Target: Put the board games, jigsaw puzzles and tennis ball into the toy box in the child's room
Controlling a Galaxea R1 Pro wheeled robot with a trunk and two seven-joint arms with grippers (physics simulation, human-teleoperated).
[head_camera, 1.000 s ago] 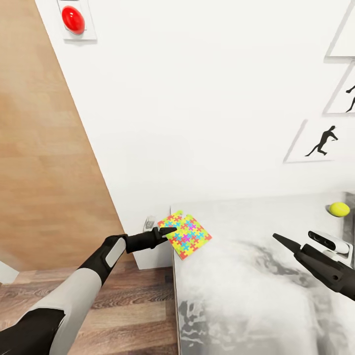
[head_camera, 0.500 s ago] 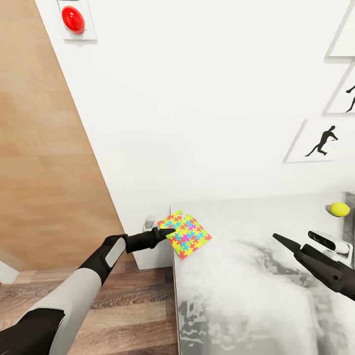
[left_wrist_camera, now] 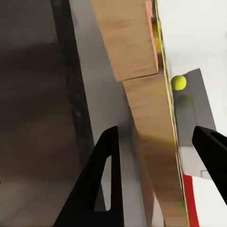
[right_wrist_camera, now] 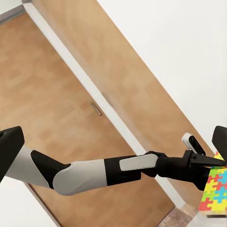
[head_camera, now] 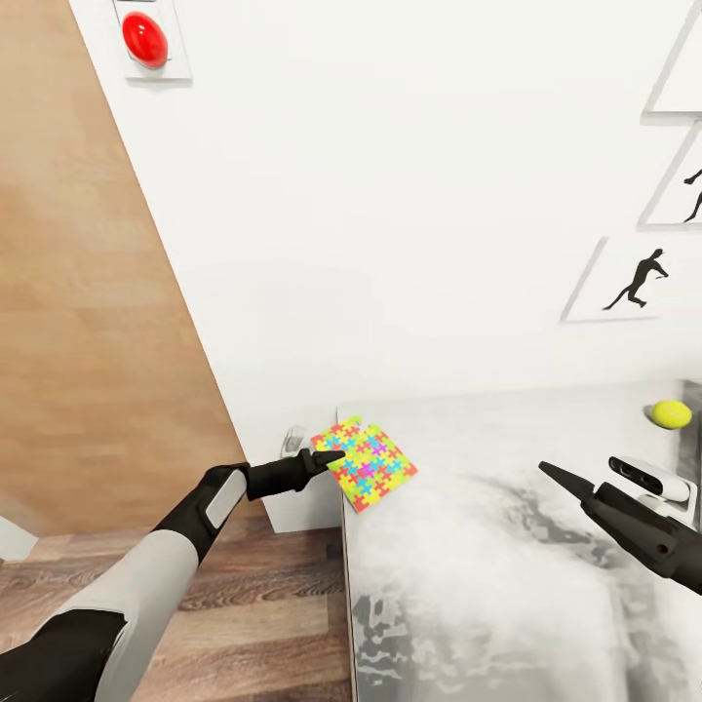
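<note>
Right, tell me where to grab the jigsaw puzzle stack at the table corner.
Take the jigsaw puzzle boxes by the corner that overhangs the table edge, coming in level from the left side. They lie flat, so only that protruding edge lets fingers pass above and below. The left gripper is already there, jaws open around the edge in the left wrist view.

Jigsaw puzzles (head_camera: 368, 461) lay on the table (head_camera: 507, 575) at its far-left corner, possibly stacked, overhanging the edge slightly. Tennis ball (head_camera: 671, 413) sat far right on the same surface, near the wall. Left gripper (head_camera: 330, 456) was positioned at the puzzles' left edge. Right gripper (head_camera: 552, 474) was held above the table, well apart from the puzzles, nearer the ball.
</note>
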